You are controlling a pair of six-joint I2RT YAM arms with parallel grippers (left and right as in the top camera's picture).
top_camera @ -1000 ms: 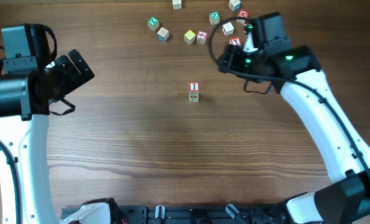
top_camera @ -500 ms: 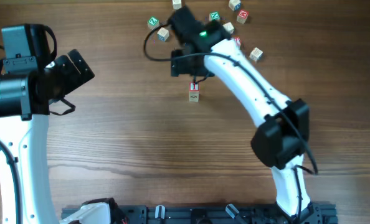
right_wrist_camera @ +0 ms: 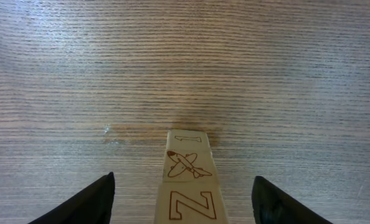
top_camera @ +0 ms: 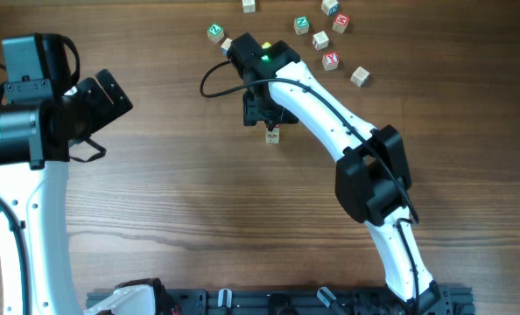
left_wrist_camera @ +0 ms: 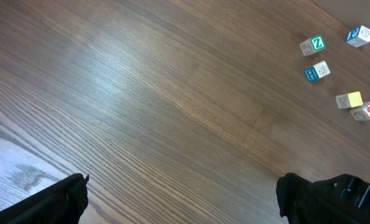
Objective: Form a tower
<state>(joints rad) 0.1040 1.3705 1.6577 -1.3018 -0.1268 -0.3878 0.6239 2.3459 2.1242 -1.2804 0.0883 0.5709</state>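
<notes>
**— Fingers of the black left gripper: how do they stand?**
— Spread wide and released, with nothing between them. They hang over the left side of the brown wood-grain desk, well apart from every cube.

**— Where is the tower?**
— Near the middle of the desk, toward the far side. The tower is a narrow upright stack of small pale wooden alphabet cubes. The right wrist view shows three side faces in one line, drawn in brown: a letter, an aeroplane and a Z. From overhead only its lower part shows, and the top face is covered.

**— Covered by what?**
— By the black right gripper, which sits straight above the stack. Its fingers straddle the column, one on each side. Bare desk shows between each finger and the wood, so they are released and grasp nothing.

**— What lies further right?**
— Loose cubes lie along the far edge. A green-faced cube is left of the arm. A red-faced cube is to the arm's right, with a plain wooden cube just beyond it.
</notes>
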